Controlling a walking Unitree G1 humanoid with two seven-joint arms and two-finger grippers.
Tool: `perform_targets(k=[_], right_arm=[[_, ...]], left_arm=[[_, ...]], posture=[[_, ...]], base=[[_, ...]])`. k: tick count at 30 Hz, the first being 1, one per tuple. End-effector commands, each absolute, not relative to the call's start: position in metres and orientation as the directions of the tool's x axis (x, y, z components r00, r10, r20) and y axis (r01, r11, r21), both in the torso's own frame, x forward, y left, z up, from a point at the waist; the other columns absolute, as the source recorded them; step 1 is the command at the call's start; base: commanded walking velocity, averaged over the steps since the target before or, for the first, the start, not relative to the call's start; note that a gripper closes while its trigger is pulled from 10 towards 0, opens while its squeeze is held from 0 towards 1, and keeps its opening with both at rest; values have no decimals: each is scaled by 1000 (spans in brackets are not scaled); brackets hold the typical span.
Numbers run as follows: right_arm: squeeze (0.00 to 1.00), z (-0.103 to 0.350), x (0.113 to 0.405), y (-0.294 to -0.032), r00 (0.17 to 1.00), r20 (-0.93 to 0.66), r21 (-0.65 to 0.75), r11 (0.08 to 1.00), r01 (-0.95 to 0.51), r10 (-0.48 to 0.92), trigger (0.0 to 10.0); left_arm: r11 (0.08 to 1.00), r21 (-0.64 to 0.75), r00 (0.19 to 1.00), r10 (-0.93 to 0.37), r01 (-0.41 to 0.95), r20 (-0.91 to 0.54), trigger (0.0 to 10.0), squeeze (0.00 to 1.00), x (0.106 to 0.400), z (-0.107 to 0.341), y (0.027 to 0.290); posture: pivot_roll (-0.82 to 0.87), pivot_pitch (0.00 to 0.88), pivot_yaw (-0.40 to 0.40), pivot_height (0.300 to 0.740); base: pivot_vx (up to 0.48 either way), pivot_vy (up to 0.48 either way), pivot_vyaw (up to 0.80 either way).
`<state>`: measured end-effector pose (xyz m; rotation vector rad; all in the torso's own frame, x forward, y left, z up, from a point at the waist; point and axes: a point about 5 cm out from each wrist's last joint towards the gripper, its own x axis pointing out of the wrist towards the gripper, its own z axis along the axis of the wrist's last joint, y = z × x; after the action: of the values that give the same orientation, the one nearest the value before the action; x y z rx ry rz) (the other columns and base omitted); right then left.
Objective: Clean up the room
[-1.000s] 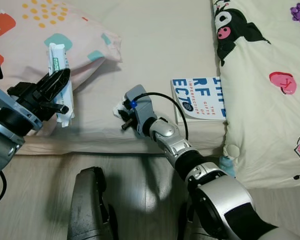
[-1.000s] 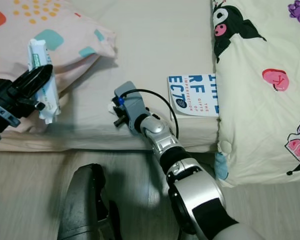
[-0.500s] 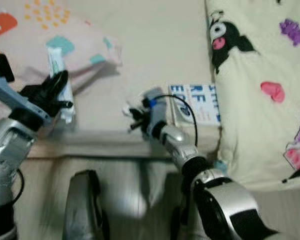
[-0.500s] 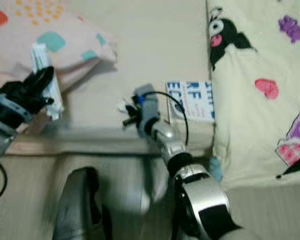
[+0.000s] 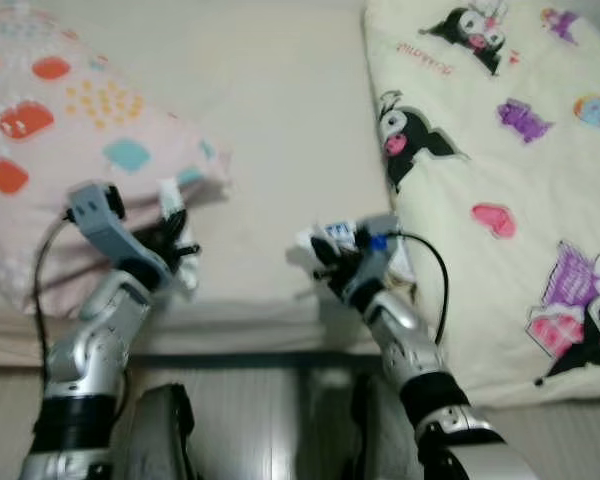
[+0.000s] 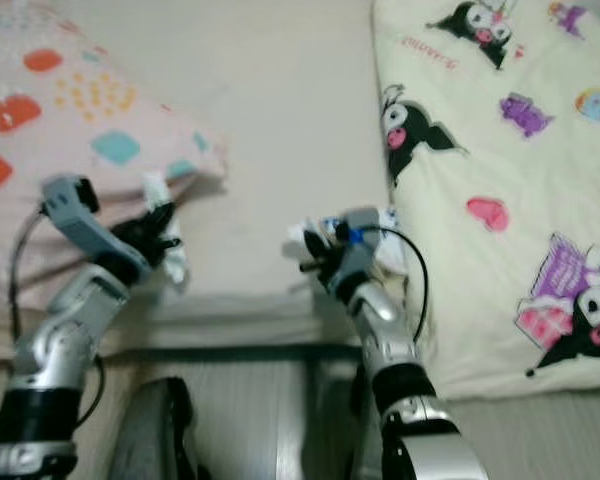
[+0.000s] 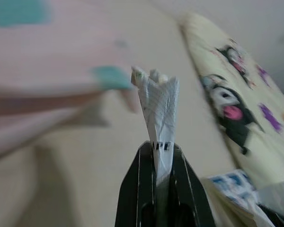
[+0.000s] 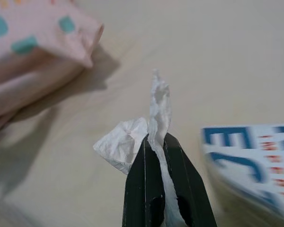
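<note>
Over the near edge of the bed (image 5: 280, 120), the right gripper (image 8: 157, 142) is clamped on a crumpled white tissue (image 8: 128, 142), just beside a blue-lettered book (image 8: 255, 151). Nearer the pink pillow (image 5: 70, 130), the left gripper (image 7: 163, 158) pinches a white wrapper (image 7: 158, 106) held upright.

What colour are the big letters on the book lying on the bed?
Blue, on a white cover. The book shows best in the right wrist view, beside the right claw pinching a tissue.
</note>
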<state>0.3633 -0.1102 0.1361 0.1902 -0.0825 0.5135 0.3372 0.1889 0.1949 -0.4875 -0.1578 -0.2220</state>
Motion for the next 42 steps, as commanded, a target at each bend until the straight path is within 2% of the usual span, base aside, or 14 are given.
perform_targets(k=[1, 9, 16, 21, 24, 28, 31, 33, 34, 36, 37, 38, 40, 42], right_arm=[[0, 130, 359, -110, 863, 121, 171, 846, -504, 490, 0], [0, 145, 357, -97, 829, 170, 156, 816, -556, 532, 0], [0, 152, 355, -95, 816, 193, 155, 804, -574, 545, 0], [0, 138, 355, -103, 846, 133, 160, 832, -532, 516, 0], [0, 118, 352, -110, 871, 50, 154, 858, -490, 489, 0], [0, 86, 340, -120, 885, -86, 137, 885, -445, 459, 0], [0, 86, 340, -120, 885, -86, 137, 885, -445, 459, 0], [0, 79, 336, -121, 884, -114, 134, 888, -440, 454, 0], [0, 70, 331, -123, 881, -147, 132, 892, -432, 449, 0], [0, 70, 331, -123, 881, -147, 132, 892, -432, 449, 0], [0, 61, 326, -124, 879, -179, 135, 896, -423, 442, 0], [0, 61, 326, -124, 879, -179, 135, 896, -423, 442, 0], [0, 45, 318, -128, 872, -243, 119, 905, -409, 425, 0], [0, 45, 318, -128, 872, -243, 119, 905, -409, 425, 0]], left_arm=[[858, -443, 961, -188, 261, 203, 10000, 0, 340, 191, 181], [834, -458, 948, -224, 307, 227, 10000, 0, 348, 188, 161], [829, -450, 938, -240, 332, 249, 10000, 0, 350, 189, 158], [835, -444, 942, -241, 324, 235, 10000, 0, 350, 180, 163], [843, -446, 953, -240, 300, 188, 10000, 0, 348, 163, 166], [858, -454, 969, -242, 240, 54, 10000, 0, 340, 123, 172], [858, -454, 969, -242, 240, 54, 10000, 0, 340, 123, 172], [860, -460, 971, -240, 220, 16, 10000, 0, 336, 111, 174], [865, -468, 973, -226, 181, -41, 10000, 0, 328, 91, 181], [865, -468, 973, -226, 181, -41, 10000, 0, 328, 91, 181], [880, -458, 971, -204, 127, -123, 10000, 0, 318, 67, 187], [880, -458, 971, -204, 127, -123, 10000, 0, 318, 67, 187], [896, -442, 950, -169, 37, -261, 10000, 0, 296, 27, 198], [896, -442, 950, -169, 37, -261, 10000, 0, 296, 27, 198]], posture=[[-85, 90, -49, 450], [-92, 67, -35, 475], [-94, 67, -31, 490], [-95, 58, -30, 505], [-90, 59, -34, 515], [-83, 55, -34, 530], [-83, 55, -34, 530], [-83, 55, -34, 535], [-83, 56, -29, 540], [-83, 56, -29, 540], [-85, 57, -25, 545], [-85, 57, -25, 545], [-87, 57, -22, 555], [-87, 57, -22, 555]], base=[[0, 0, 0], [-161, 0, 0], [0, 0, 0], [0, 0, 0], [0, 0, 0], [-120, 0, 0], [-480, 0, 0], [-480, 0, 0], [0, 0, 0], [0, 0, 0], [0, 0, 0], [0, 0, 0], [0, 0, 0], [0, 0, 0]])
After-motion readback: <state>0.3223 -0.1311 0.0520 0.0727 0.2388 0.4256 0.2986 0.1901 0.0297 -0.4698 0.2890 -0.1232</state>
